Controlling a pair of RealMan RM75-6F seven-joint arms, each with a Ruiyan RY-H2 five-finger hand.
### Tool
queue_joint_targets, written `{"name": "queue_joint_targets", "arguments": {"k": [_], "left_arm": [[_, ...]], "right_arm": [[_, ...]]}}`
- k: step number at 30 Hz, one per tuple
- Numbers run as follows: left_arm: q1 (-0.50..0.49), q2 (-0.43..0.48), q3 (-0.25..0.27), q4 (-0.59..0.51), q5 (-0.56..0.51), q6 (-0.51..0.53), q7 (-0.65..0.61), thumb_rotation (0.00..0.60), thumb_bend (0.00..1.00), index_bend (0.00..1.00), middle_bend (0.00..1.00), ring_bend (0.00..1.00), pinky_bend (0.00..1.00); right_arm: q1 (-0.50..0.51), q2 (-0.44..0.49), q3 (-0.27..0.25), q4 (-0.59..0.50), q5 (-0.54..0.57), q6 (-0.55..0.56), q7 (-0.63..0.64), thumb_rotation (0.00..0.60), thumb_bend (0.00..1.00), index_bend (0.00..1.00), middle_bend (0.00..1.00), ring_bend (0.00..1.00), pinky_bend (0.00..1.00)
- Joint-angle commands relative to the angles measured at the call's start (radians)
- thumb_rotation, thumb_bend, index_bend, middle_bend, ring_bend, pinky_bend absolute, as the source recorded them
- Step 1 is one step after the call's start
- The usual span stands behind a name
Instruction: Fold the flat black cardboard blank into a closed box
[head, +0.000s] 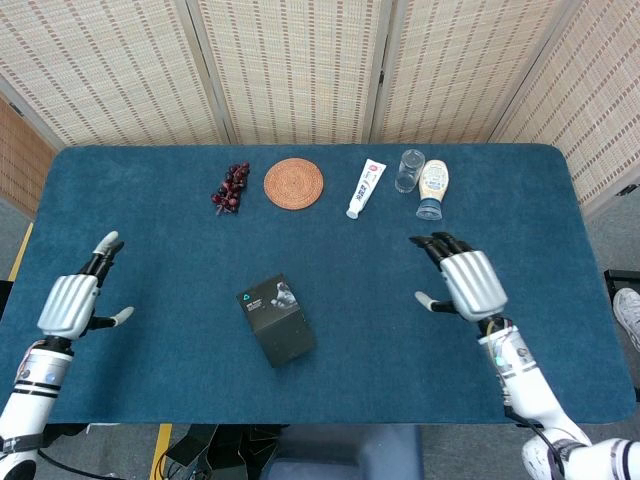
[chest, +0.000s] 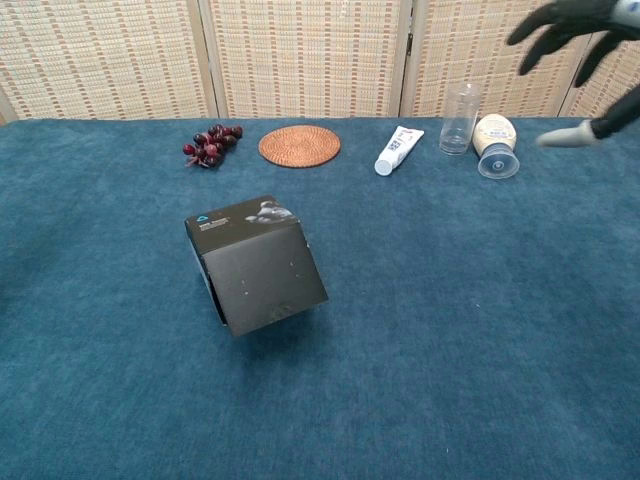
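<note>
Chest view: black box (chest: 256, 262) folded shut, tilted on blue table (chest: 450, 330).

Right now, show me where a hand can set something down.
Bare cloth lies between the black box and the right hand, and between the box and the left hand. The far edge is crowded: grapes, coaster, tube, glass, bottle.

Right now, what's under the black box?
The black box sits directly on the blue table cloth. Nothing sticks out from beneath it; its bottom face and anything inside are hidden.
</note>
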Motion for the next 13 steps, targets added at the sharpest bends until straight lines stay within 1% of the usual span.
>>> {"name": "queue_joint_targets", "arguments": {"k": [1, 7, 10, 13], "left_arm": [[0.079, 0.029, 0.032, -0.036, 0.005, 0.093, 0.083, 0.6, 0.17, 0.04, 0.02, 0.23, 0.48], [0.183, 0.024, 0.079, -0.06, 0.042, 0.222, 0.155, 0.6, 0.17, 0.04, 0.02, 0.21, 0.45], [0.228, 0.005, 0.097, -0.064, 0.064, 0.279, 0.177, 0.6, 0.17, 0.04, 0.02, 0.2, 0.43], [0.266, -0.009, 0.112, -0.072, 0.077, 0.32, 0.211, 0.6, 0.17, 0.04, 0.02, 0.2, 0.42]], "right_arm": [[-0.111, 0.051, -0.066, 0.045, -0.071, 0.098, 0.08, 0.6, 0.17, 0.17, 0.27, 0.21, 0.33], [-0.245, 0.065, -0.135, 0.114, -0.119, 0.183, 0.137, 0.6, 0.18, 0.17, 0.27, 0.21, 0.33], [-0.297, 0.054, -0.153, 0.147, -0.128, 0.214, 0.151, 0.6, 0.18, 0.17, 0.27, 0.21, 0.33], [-0.342, 0.046, -0.158, 0.163, -0.136, 0.242, 0.186, 0.6, 0.18, 0.17, 0.27, 0.21, 0.33]]}}
